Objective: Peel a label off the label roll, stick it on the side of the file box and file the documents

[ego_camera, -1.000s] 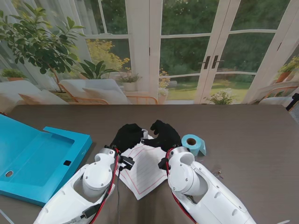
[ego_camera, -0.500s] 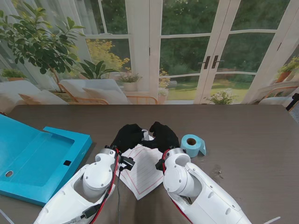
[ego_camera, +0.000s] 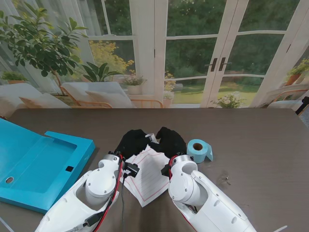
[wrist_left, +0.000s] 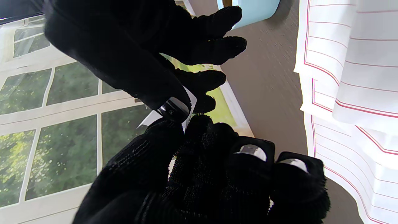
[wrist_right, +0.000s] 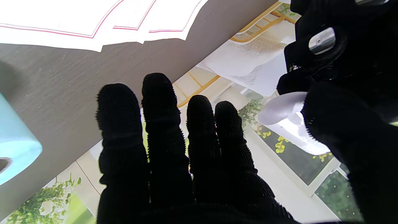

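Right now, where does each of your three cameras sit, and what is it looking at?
Stand camera: above my shoulders, looking down at the table, the blue box, both arms.
Left wrist camera: along the left hand towards the right hand.
Right wrist camera: along the right hand's open fingers.
All share the label, papers, label roll.

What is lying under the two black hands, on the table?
The far part of the white documents lies under the left hand and right hand. A small white label sits between them. The documents' far edge is covered.
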Motion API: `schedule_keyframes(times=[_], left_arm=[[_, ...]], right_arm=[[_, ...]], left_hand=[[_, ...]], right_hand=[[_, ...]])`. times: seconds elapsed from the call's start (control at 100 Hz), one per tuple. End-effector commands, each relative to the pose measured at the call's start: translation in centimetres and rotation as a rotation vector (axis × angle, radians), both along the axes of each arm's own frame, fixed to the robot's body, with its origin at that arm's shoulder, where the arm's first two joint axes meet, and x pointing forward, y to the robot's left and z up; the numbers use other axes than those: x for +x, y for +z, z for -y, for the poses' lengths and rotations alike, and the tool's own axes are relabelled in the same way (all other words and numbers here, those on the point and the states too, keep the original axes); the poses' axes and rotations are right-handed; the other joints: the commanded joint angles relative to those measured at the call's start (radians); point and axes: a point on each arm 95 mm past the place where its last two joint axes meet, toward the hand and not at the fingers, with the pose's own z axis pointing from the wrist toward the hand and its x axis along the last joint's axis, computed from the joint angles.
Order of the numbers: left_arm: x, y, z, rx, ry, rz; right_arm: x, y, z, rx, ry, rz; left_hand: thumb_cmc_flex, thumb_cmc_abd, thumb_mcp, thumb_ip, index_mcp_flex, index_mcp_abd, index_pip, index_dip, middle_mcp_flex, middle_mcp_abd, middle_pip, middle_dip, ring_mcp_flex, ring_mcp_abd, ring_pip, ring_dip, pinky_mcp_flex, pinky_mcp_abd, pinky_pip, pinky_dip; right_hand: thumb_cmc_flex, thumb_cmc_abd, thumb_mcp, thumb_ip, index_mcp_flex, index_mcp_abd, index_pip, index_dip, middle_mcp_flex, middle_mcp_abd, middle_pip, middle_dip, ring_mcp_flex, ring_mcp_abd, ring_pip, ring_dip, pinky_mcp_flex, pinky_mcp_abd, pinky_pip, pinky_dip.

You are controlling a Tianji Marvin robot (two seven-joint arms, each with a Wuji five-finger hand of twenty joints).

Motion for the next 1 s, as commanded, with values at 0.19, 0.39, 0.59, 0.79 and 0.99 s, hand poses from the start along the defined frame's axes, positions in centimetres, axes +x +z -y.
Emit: schedule_keyframes(times=[0.19, 0.39, 0.59, 0.79, 0.99], left_arm=[[-0.30, -0.20, 0.37, -0.005, -0.023, -0.018], [-0.37, -0.26, 0.36, -0.003, -0.030, -0.021], [-0.50, -0.37, 0.28, 0.003, -0.037, -0.029], [-0.63, -0.51, 0.25, 0.010, -0.043, -0.035], [-0.72, -0.61, 0.30, 0.011, -0.050, -0.042]], right_arm=[[-0.44, -0.26, -0.13, 0.016, 0.010, -0.001], [-0.43, -0.23, 0.03, 0.022, 0.013, 0.000], [-0.44, -0.21, 0.11, 0.029, 0.018, 0.000], [-0.51, -0.22, 0.15, 0.042, 0.025, -0.005], [-0.56, -0.25, 0.21, 0.044, 0.039, 0.000]], left_hand=[[0.022, 0.023, -0.018, -0.027, 0.022, 0.046, 0.001, 0.011, 0.002, 0.015, -0.005, -0.005, 0.014, 0.001, -0.003, -0.003, 0.013, 0.031, 0.004, 0.000], [0.023, 0.023, -0.020, -0.028, 0.019, 0.043, 0.002, 0.012, -0.001, 0.015, -0.005, -0.005, 0.013, 0.001, -0.003, -0.002, 0.011, 0.031, 0.003, 0.000], [0.026, 0.024, -0.022, -0.027, 0.017, 0.043, 0.002, 0.011, -0.002, 0.016, -0.005, -0.004, 0.009, 0.001, -0.004, -0.001, 0.008, 0.029, 0.001, 0.000], [0.028, 0.026, -0.026, -0.028, 0.015, 0.043, 0.000, 0.010, -0.008, 0.018, -0.007, -0.004, 0.002, 0.002, -0.005, 0.001, 0.002, 0.028, -0.002, 0.001], [0.029, 0.028, -0.029, -0.027, 0.015, 0.043, -0.001, 0.009, -0.010, 0.020, -0.007, -0.003, 0.002, 0.002, -0.005, 0.002, -0.001, 0.026, -0.004, 0.001]], right_hand=[[0.005, 0.094, 0.017, 0.035, 0.021, -0.020, 0.009, 0.029, 0.040, -0.014, 0.002, 0.007, 0.060, -0.018, 0.018, 0.013, -0.281, -0.002, 0.067, -0.012], [0.013, 0.139, 0.020, 0.044, 0.029, -0.029, 0.010, 0.031, 0.055, -0.019, 0.001, 0.005, 0.081, -0.026, 0.018, 0.013, -0.265, -0.003, 0.074, -0.020], [0.020, 0.204, 0.020, 0.057, 0.036, -0.038, 0.008, 0.031, 0.070, -0.026, -0.007, 0.000, 0.096, -0.030, 0.016, 0.013, -0.258, -0.009, 0.080, -0.028], [0.011, 0.239, 0.014, 0.061, 0.035, -0.041, 0.004, 0.030, 0.073, -0.025, -0.013, -0.003, 0.100, -0.029, 0.012, 0.013, -0.256, -0.010, 0.083, -0.033], [0.008, 0.240, 0.008, 0.063, 0.036, -0.048, 0.003, 0.030, 0.071, -0.028, -0.018, -0.007, 0.103, -0.032, 0.011, 0.013, -0.251, -0.012, 0.086, -0.036]])
